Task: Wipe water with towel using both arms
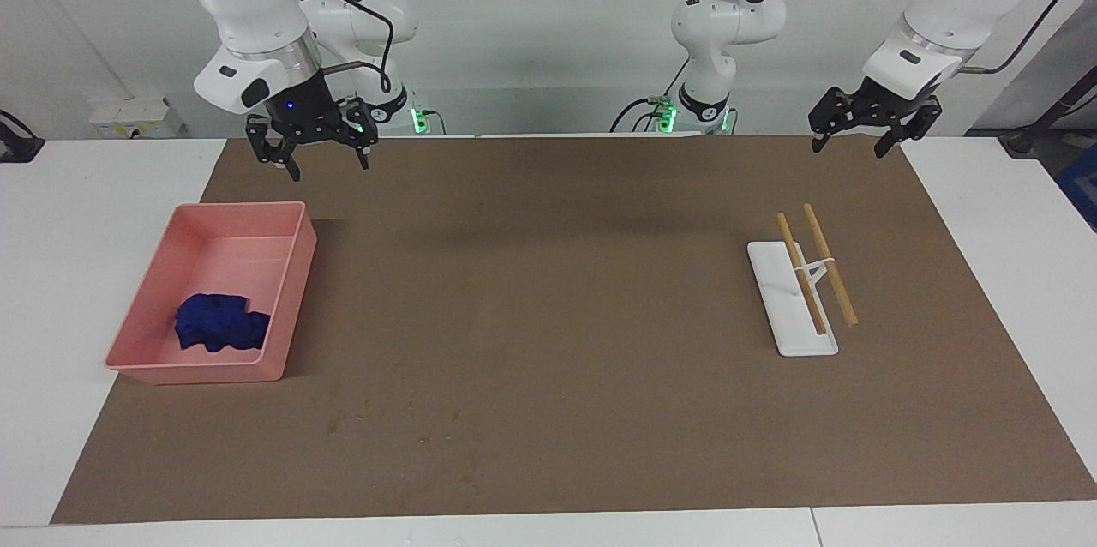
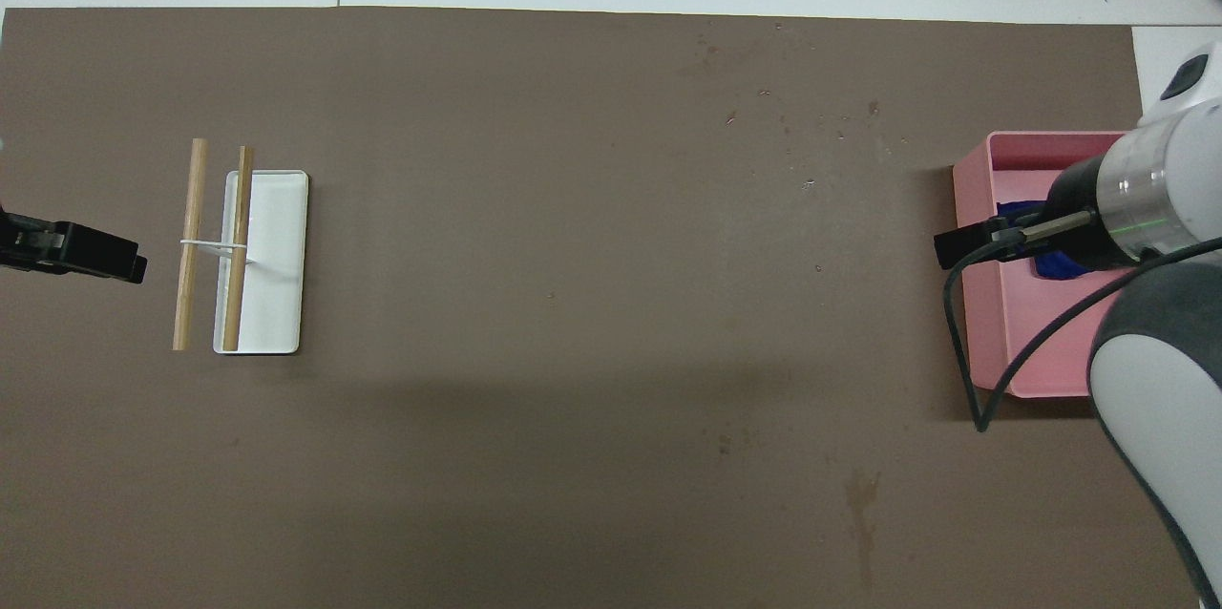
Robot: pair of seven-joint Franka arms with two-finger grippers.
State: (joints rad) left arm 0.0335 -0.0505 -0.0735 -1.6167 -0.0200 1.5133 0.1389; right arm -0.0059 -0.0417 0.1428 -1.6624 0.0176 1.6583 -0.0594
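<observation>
The blue towel (image 1: 221,322) lies crumpled in a pink bin (image 1: 296,290) at the right arm's end of the table. In the overhead view the right arm hides most of the towel (image 2: 1014,208). A faint blotch (image 1: 467,472), possibly the water, lies on the brown mat far from the robots; it also shows in the overhead view (image 2: 705,65). My right gripper (image 1: 330,168) is open and empty, up in the air over the mat's edge by the bin. My left gripper (image 1: 847,151) is open and empty, raised over the mat at the left arm's end.
A white flat tray (image 1: 806,341) lies at the left arm's end, with two wooden sticks (image 1: 827,264) joined by a white band resting across it. Small dark specks (image 2: 811,117) dot the mat. The brown mat (image 1: 557,315) covers most of the white table.
</observation>
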